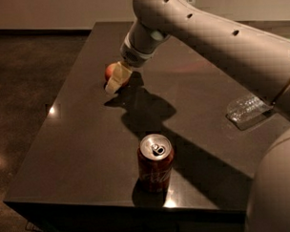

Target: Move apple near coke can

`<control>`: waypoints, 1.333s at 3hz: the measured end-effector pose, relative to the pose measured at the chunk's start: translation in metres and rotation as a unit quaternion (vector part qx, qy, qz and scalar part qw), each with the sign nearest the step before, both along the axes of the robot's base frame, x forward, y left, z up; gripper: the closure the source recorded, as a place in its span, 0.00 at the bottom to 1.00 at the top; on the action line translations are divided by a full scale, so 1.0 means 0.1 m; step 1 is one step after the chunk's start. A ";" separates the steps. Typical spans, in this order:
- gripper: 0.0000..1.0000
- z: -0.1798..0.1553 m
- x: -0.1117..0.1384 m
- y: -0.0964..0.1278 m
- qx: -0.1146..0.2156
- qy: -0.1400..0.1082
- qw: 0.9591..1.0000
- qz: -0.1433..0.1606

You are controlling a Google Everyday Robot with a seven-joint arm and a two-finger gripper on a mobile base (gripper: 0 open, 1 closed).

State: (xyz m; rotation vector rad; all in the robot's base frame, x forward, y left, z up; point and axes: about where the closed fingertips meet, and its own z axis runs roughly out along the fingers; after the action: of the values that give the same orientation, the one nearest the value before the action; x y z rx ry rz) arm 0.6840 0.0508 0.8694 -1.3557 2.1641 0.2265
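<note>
Apple (pixel 108 71) red-pink; coke can (pixel 155 164) red, white script, silver top; cream jaws at apple; table (pixel 84 139) dark grey.

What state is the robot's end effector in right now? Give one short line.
End effector: down against the apple, well away from the coke can; open, closed or holding cannot be told.
</note>
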 end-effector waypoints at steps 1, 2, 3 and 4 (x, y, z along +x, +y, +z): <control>0.05 -0.02 0.02 0.07 0.001 0.011 1.000 0.007; 0.23 -0.05 0.00 0.13 0.001 0.020 1.000 0.014; 0.46 -0.06 -0.02 0.17 0.004 0.031 0.999 0.022; 0.69 -0.02 -0.04 0.21 0.012 0.035 0.999 0.030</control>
State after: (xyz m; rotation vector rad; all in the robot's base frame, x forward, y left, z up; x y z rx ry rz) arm 0.6799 0.0713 0.8678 -1.4209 2.1733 0.3267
